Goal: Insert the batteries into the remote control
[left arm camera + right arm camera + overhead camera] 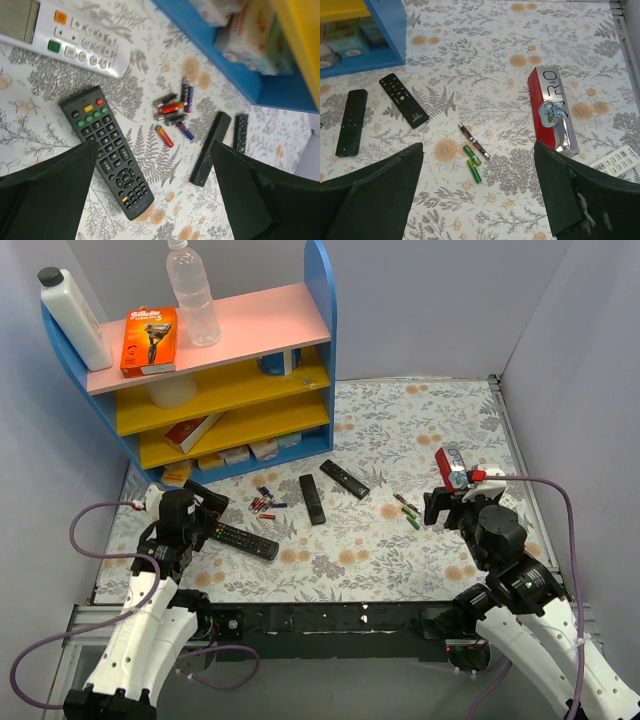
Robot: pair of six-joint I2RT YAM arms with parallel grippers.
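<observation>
Two green-and-yellow batteries [473, 162] lie side by side on the floral tablecloth, next to a pair of dark cells [473, 141]; they also show in the top view [410, 516]. My right gripper [479, 150] hangs open and empty above them [440, 508]. My left gripper [155, 160] is open and empty above a black button remote control [107, 150], which also shows in the top view [245, 540]. Two slim black remotes [312, 498] [344, 478] lie mid-table. A pile of red and blue cells [172, 107] lies between them and the button remote.
A blue shelf unit [320, 340] with boxes and bottles stands at the back left. A red toothpaste box [550, 110] and a white remote [617, 160] lie right of the batteries. Another white remote [65, 30] lies beside the button remote. Grey walls enclose the table.
</observation>
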